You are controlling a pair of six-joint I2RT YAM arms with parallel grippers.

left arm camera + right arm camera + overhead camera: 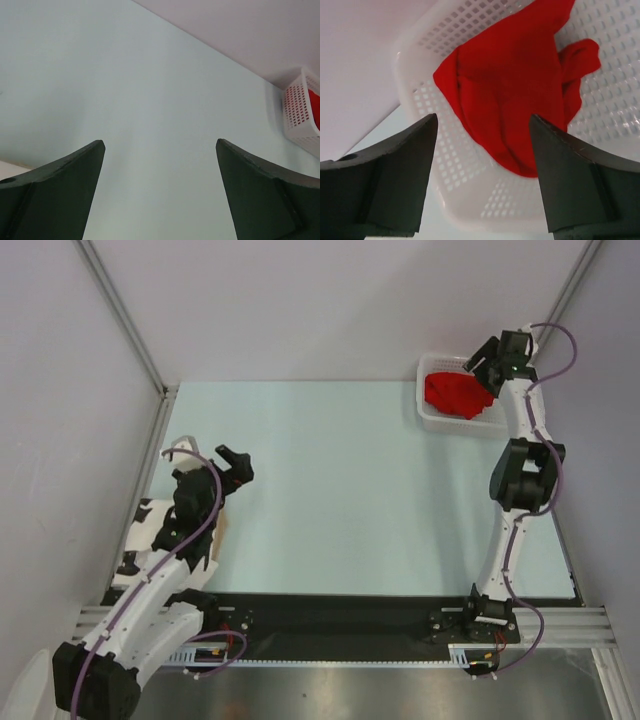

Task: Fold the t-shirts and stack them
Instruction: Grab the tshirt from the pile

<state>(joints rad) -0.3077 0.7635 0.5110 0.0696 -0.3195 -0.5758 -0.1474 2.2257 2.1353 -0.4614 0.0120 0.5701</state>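
Note:
A crumpled bright red t-shirt (455,395) lies in the white mesh basket (432,416) at the table's far right corner. My right gripper (480,368) hovers over the basket's right side. In the right wrist view its fingers stand open just above the t-shirt (515,90) and the basket's near wall (465,190), with nothing between them. My left gripper (240,460) hangs over the left part of the table, jaws wide open and holding nothing. From the left wrist, the basket (299,112) shows at the far right with a strip of red t-shirt (314,106) inside.
The pale green table (340,490) is boxed in by grey walls and metal frame posts (120,310). A black strip (340,615) runs along the near edge between the arm bases. White objects (145,525) sit beside the left arm.

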